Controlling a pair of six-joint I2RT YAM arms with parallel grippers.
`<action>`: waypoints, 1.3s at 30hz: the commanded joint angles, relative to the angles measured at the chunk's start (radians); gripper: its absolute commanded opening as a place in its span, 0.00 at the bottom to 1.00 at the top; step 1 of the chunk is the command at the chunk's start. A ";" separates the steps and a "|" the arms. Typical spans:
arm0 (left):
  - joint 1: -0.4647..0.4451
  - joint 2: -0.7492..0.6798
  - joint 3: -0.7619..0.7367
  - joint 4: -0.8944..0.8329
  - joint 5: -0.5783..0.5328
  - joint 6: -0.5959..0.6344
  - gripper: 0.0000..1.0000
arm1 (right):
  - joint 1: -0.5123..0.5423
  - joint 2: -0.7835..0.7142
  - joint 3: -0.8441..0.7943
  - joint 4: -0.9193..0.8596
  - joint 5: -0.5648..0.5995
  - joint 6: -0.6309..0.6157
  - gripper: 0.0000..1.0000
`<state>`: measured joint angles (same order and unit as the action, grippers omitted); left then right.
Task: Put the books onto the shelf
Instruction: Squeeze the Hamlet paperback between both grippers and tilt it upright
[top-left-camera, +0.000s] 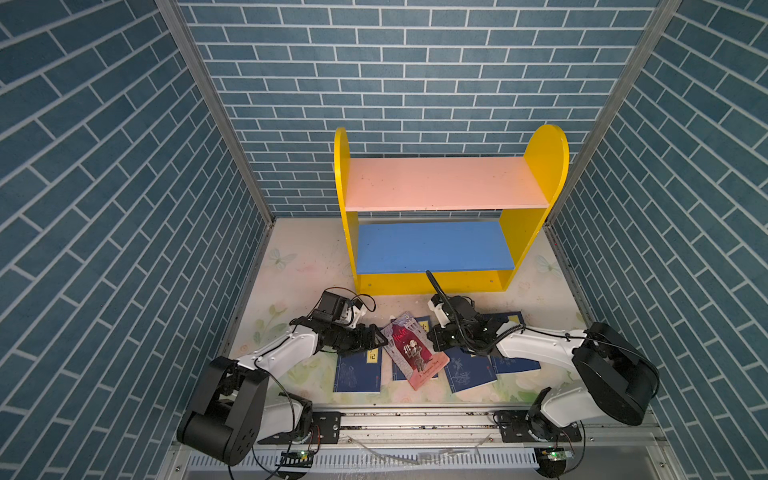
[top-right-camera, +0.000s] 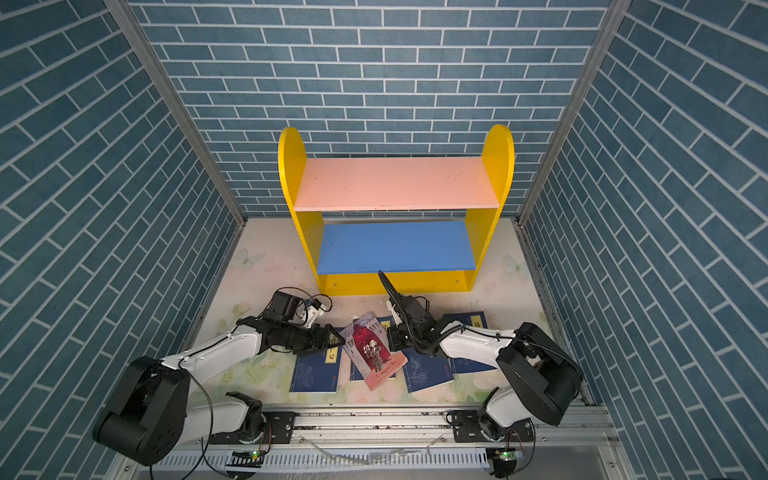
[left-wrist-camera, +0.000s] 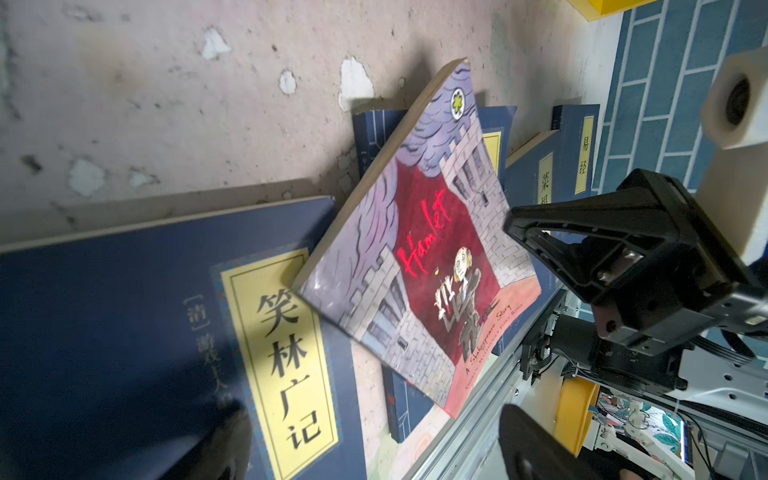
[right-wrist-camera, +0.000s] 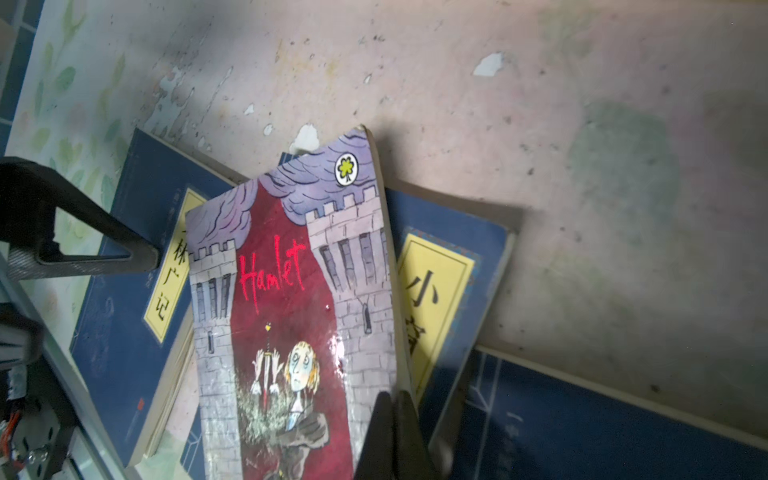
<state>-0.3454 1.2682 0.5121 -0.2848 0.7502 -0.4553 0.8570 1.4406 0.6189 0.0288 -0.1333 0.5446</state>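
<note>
- The surface (top-left-camera: 299, 266), pale with a faded flower print and chipped patches, carries everything. The Hamlet book (top-left-camera: 415, 353), grey and dark red, sits near the surface's front edge, about midway across.
- The shelf (top-left-camera: 544, 158) stands upright behind the Hamlet book and only a little apart from it, close to the brick-patterned back wall (top-left-camera: 415, 83). It has yellow round-topped sides, a pink upper board (top-left-camera: 444, 183) and a blue lower board (top-left-camera: 432, 247).
- Four navy books (top-right-camera: 313, 372) with yellow labels lie flat on the surface around the Hamlet book.
  - The leftmost navy book (top-left-camera: 358, 374) is on the left-arm side, and the Hamlet book's edge overlaps it.
  - The covered navy book (right-wrist-camera: 440, 291) is underneath, its label showing past the right-arm edge.
  - The third navy book (top-left-camera: 469, 372) is just beside the Hamlet book on the right-arm side.
  - The fourth navy book (top-left-camera: 513, 320) is farther that way, partly under the right arm.
- The Hamlet book looks tilted, its right-arm edge lifted and its left-arm edge down on the leftmost navy book.
- The right pincer (right-wrist-camera: 395, 401) is closed on the Hamlet book's right-arm long edge, its two fingers pressed together there.
- The left pincer (top-left-camera: 380, 337) hangs just beside the Hamlet book's left-arm edge, above the leftmost navy book. Its jaws are spread wide and grip nothing.
</note>
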 joint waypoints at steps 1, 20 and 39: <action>-0.006 0.030 0.019 0.017 0.022 0.017 0.92 | -0.006 -0.046 -0.033 -0.045 0.094 0.048 0.00; -0.098 0.241 0.101 0.187 0.059 0.019 0.86 | -0.012 -0.047 -0.051 0.118 -0.002 0.261 0.00; -0.099 0.275 0.102 0.361 0.101 -0.008 0.79 | -0.012 0.020 -0.082 0.133 -0.052 0.295 0.00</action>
<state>-0.4412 1.5703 0.6155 0.0292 0.8433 -0.4618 0.8421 1.4376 0.5575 0.1558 -0.1623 0.8150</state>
